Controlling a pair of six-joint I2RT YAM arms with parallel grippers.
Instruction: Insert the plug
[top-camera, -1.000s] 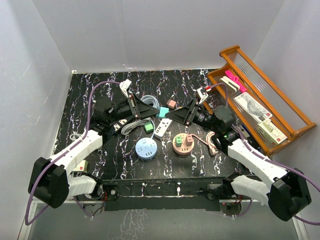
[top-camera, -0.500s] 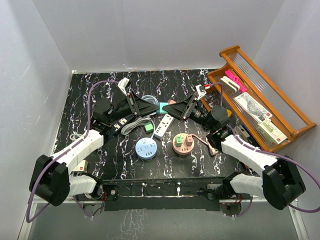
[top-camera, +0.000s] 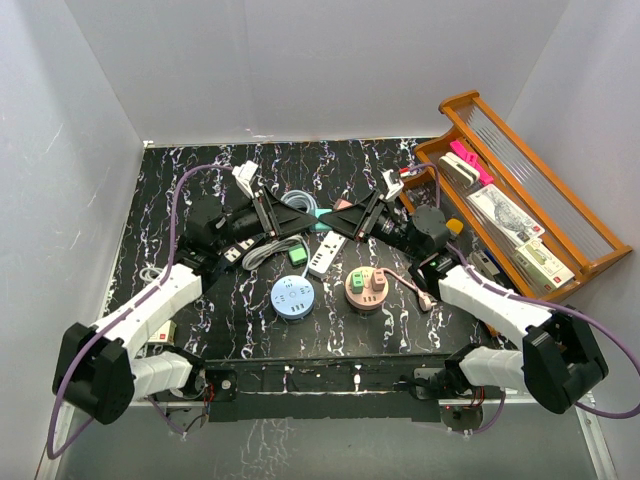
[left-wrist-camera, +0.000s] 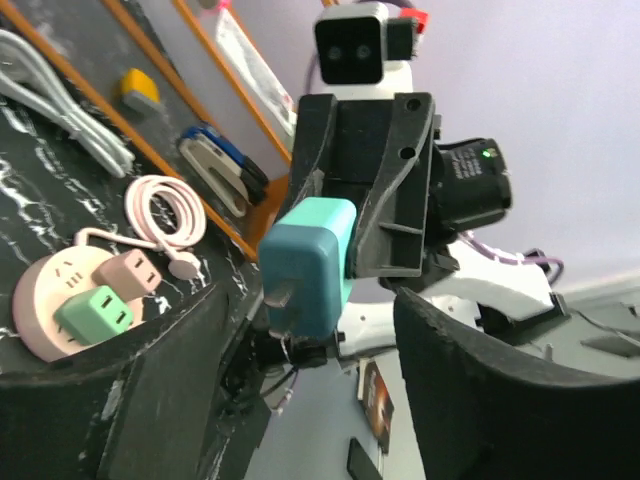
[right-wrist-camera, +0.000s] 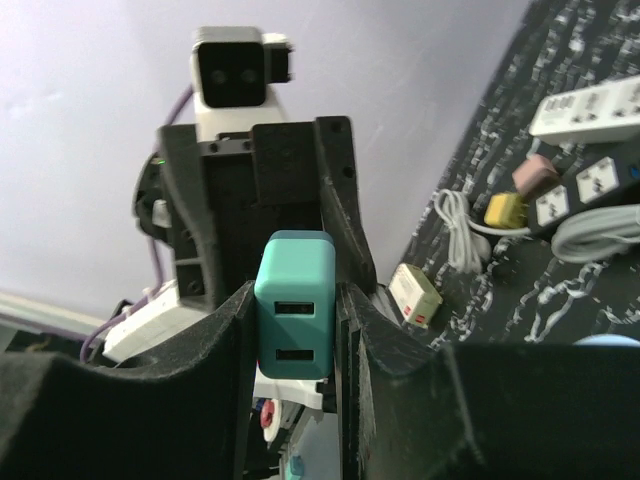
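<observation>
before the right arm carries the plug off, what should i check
1. Right hand shut on plug: ok
2. Left hand open, clear of the plug on both sides: ok
3. Plug sits straight in the grip: ok
4. Prongs out and undamaged: cannot tell
5. Blue strip has nothing plugged in: ok

The teal plug (right-wrist-camera: 295, 305) is smooth plastic with a soft satin sheen. My right fingers (right-wrist-camera: 400, 385) are matt black, faintly grainy plastic, and my left fingers (left-wrist-camera: 500, 380) are the same. The table (top-camera: 300, 160) looks like polished black stone veined white. The tray (top-camera: 462, 101) on the right is varnished wood. The round strip (left-wrist-camera: 30, 300) is smooth pink plastic.
</observation>
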